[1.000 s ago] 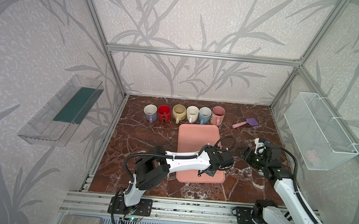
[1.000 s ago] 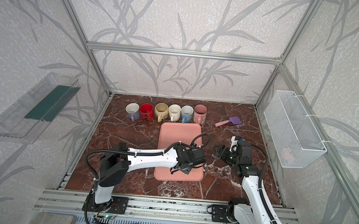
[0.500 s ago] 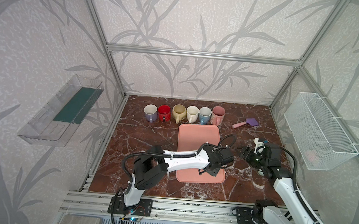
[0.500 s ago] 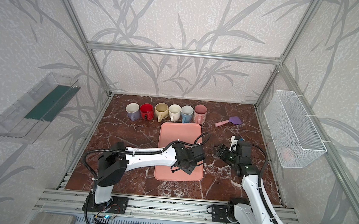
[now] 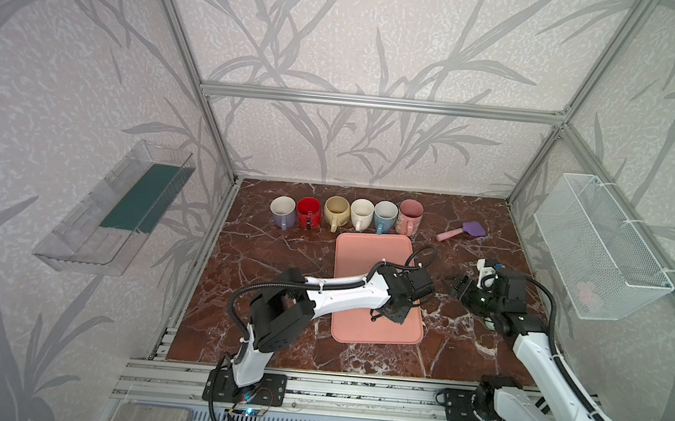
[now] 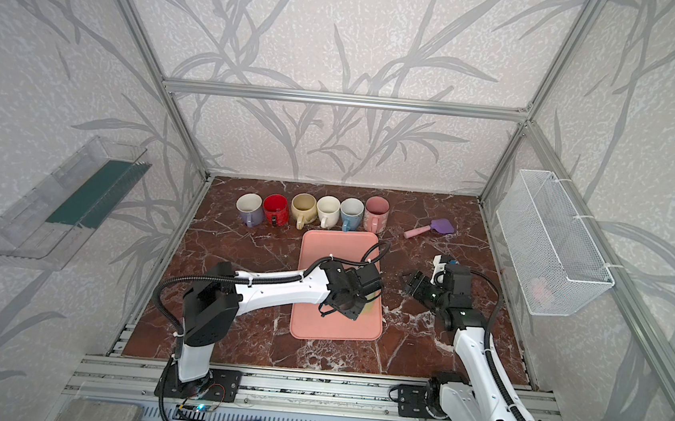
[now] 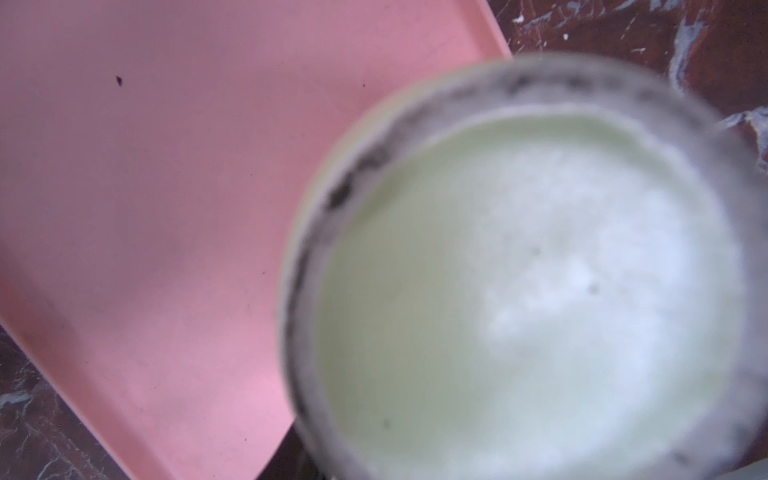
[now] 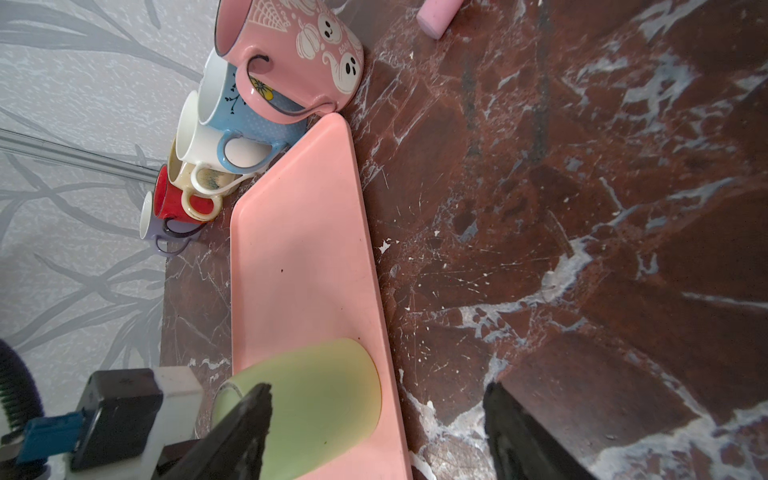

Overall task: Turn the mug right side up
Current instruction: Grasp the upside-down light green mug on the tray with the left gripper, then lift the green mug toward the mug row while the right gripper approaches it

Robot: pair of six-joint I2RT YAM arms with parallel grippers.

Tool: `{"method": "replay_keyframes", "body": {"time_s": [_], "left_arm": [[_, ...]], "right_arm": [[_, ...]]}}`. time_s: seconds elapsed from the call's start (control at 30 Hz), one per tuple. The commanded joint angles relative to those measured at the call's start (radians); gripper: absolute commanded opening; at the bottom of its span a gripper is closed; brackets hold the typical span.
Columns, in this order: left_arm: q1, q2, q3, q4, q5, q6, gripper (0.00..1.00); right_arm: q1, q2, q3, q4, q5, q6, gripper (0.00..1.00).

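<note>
Grey leaf-patterned walls [image 5: 343, 33] and an aluminium frame [image 5: 378, 102] enclose a red-brown marble desk [image 5: 273, 256]. A clear shelf [image 5: 87, 235] and a wire basket [image 5: 599, 251] hang on opposite sides in soft, even light.

Has drawn the left arm's elbow [image 5: 281, 315] slightly leftward in both top views since a second ago. Has carried the left claw [image 5: 391, 316] along with it, a touch leftward over the tray [image 5: 365, 251] and nearer its back edge. Too slight a shift to say more. Cannot tell whether the claw's opening has altered.
</note>
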State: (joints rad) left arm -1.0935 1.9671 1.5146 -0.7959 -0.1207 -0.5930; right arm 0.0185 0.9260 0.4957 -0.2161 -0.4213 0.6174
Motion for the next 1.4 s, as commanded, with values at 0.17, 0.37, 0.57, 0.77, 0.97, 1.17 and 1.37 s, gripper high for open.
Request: {"method": "replay_keyframes", "body": {"time_s": [0.17,0.37,0.57,0.77,0.97,1.17,1.37], "left_arm": [[0.009,-0.017,0.011,0.001,0.028,0.024,0.26],[0.010,-0.008,0.021,-0.008,0.028,0.028,0.19],[0.010,-0.003,0.024,-0.014,0.023,0.029,0.02],[0.011,-0.010,0.032,-0.025,0.006,0.040,0.00],[0.015,-0.051,0.032,-0.030,-0.021,0.072,0.00],[0.040,-0.143,-0.009,0.000,-0.036,0.121,0.00],[0.093,-0.292,-0.093,0.083,-0.033,0.150,0.00]], "right_arm": [[-0.004,0.007,-0.009,0.034,-0.020,-0.001,0.80],[-0.004,0.005,-0.012,0.037,-0.020,-0.001,0.80],[-0.005,0.001,-0.014,0.035,-0.024,-0.002,0.80],[-0.003,-0.009,-0.014,0.037,-0.038,-0.011,0.80],[-0.003,-0.031,-0.022,0.062,-0.084,-0.033,0.82],[-0.004,-0.080,-0.055,0.138,-0.151,-0.039,0.83],[-0.004,-0.131,-0.078,0.229,-0.242,-0.023,0.84]]}}
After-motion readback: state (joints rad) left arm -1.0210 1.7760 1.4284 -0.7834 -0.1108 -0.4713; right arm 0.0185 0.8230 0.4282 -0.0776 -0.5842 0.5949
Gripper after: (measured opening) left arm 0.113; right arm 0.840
